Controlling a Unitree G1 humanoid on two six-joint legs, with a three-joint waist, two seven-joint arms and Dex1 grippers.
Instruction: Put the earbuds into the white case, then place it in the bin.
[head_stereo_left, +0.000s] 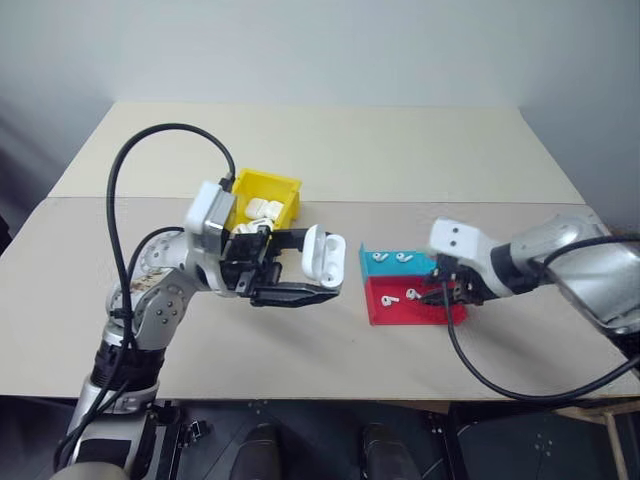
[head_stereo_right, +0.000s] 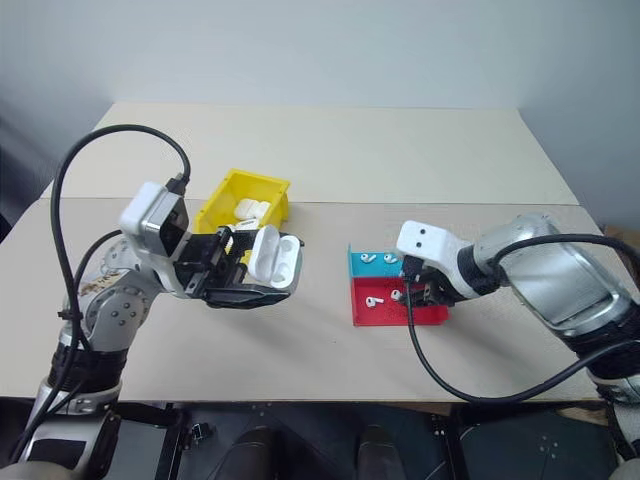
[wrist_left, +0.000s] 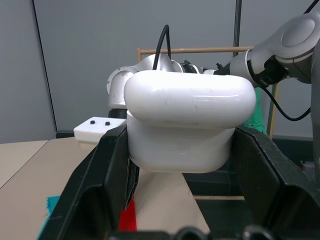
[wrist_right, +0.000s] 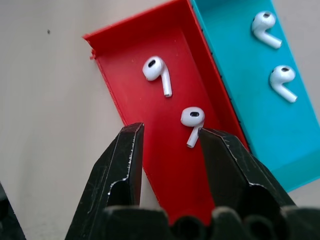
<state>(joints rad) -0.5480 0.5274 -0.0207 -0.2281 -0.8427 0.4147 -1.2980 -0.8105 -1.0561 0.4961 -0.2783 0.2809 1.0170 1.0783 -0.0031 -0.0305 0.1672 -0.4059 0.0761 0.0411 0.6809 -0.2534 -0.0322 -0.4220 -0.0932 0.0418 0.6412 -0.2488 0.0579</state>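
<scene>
**Case held aloft, right gripper over the tray**

Left gripper (head_stereo_left: 300, 277) — jaws clenched on the glossy white case (head_stereo_left: 322, 256), lid flipped up, with the yellow bin (head_stereo_left: 266, 198) behind. Right gripper (wrist_right: 170, 150) — jaws parted, empty, above the red tray half (wrist_right: 125, 60); one earbud (wrist_right: 192, 119) lies between the tips. No legible writing.

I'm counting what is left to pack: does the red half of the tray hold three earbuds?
No: the right wrist view shows two earbuds lying in the red compartment; another two lie in the blue one.
</scene>
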